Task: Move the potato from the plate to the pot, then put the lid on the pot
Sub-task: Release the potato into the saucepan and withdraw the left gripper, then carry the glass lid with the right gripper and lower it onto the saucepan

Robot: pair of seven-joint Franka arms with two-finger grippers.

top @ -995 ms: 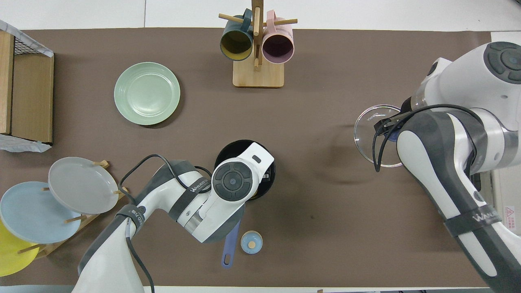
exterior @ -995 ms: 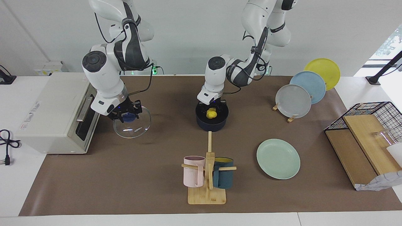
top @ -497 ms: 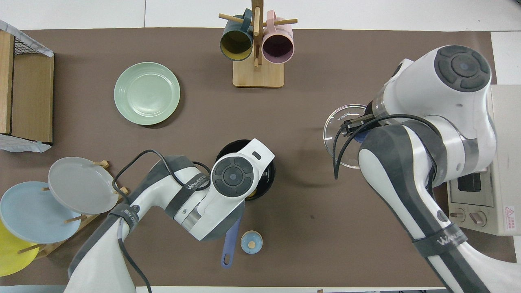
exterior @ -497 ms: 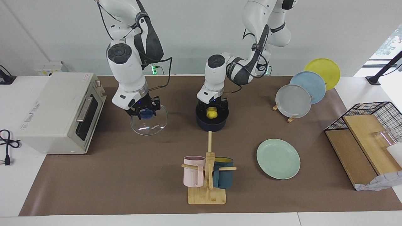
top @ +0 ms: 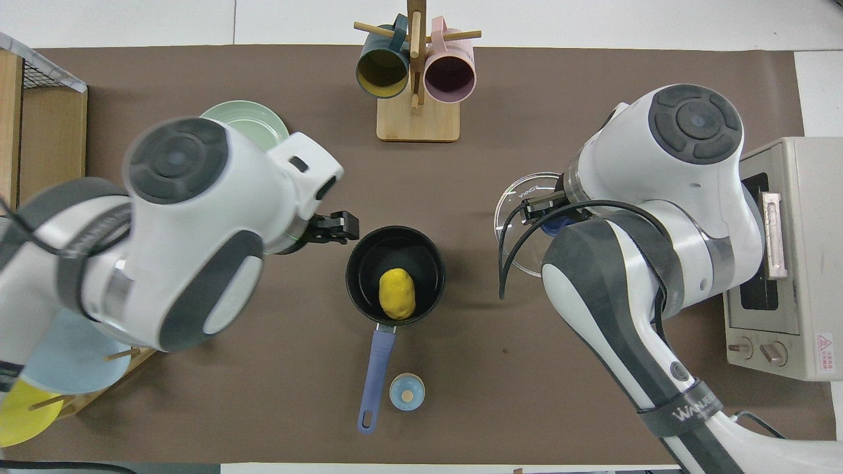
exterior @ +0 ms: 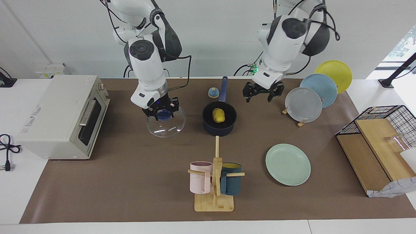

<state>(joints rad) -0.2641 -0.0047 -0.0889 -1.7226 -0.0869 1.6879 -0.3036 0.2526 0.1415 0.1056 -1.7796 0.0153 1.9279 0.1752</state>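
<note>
Two big arm housings fill much of the overhead view: the left arm's covers most of the plate, leaving only an arc of its rim showing, and the right arm's covers part of the lid.

In the facing view, the right gripper is raised above the mat, its fingers pinched on the lid's blue knob, with the clear glass disc hanging roughly level beneath it. The lid hangs beside the pot, toward the right arm's end of the table, apart from it.

The pot stands uncovered on the mat between the two grippers. Its long blue handle points straight toward the robots, with a small blue-topped bell just beside it. The potato lies inside the pot, its long axis running along the handle's line.

The left gripper hangs empty in the air with its fingers spread, toward the left arm's end from the pot and clear of it. The mint-green plate lies bare on the mat, well apart from that gripper and farther from the robots than the pot.
</note>
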